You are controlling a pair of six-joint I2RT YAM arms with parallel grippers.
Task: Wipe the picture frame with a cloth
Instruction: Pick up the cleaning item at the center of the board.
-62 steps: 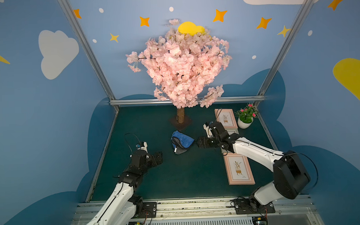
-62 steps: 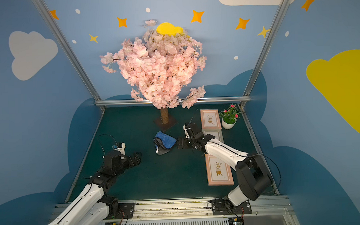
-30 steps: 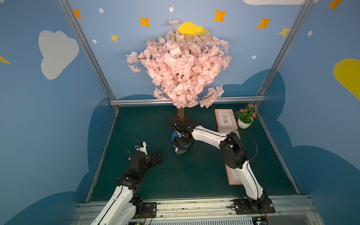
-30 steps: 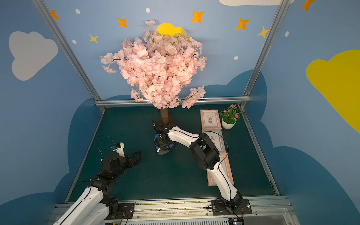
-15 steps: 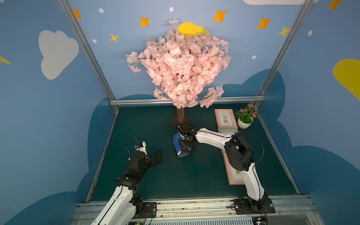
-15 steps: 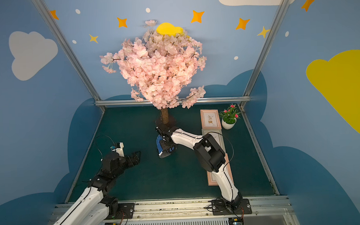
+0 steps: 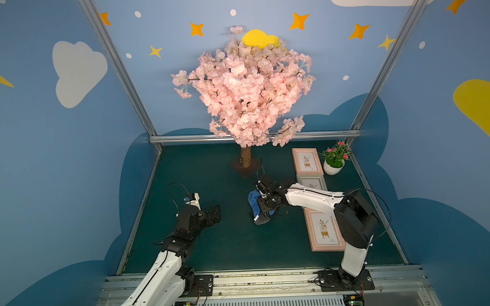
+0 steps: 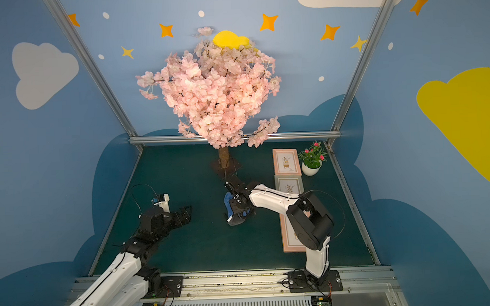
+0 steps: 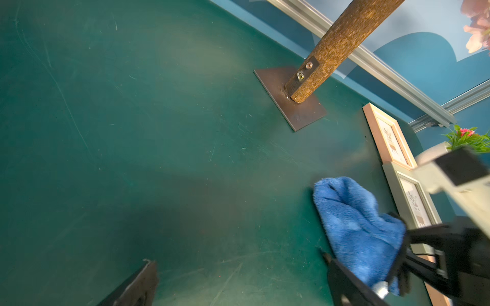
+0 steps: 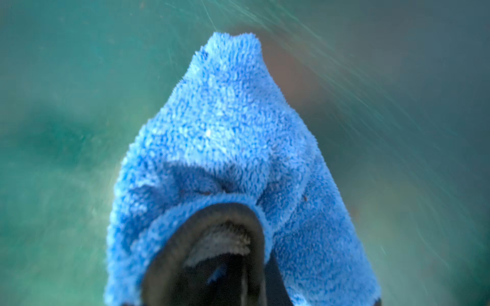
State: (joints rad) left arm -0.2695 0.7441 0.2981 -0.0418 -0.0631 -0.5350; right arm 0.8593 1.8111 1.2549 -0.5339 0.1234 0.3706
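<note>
— Left arm?
— Stretched forward low, forearm angled toward the middle, wrist level; the left gripper (image 7: 215, 212) stands with jaws spread wide, nothing between them
— And the right?
— Upper link upright from its base, elbow high, white forearm reaching inward and down; the right gripper (image 7: 264, 205) points downward, jaws pinched together on the cloth (image 7: 252, 199)

We identify a dark green table (image 7: 235, 243) with a lightly scratched surface. Near its back edge a brown base plate (image 7: 251, 171) lies flat and carries the tree trunk (image 7: 246, 156). Along the right side, three frames lie flat in a row: far pink frame (image 7: 307, 161), grey frame (image 7: 312, 182), near pink frame (image 7: 322, 232). A white plant pot (image 7: 333, 168) stands just beside the far pink frame.
</note>
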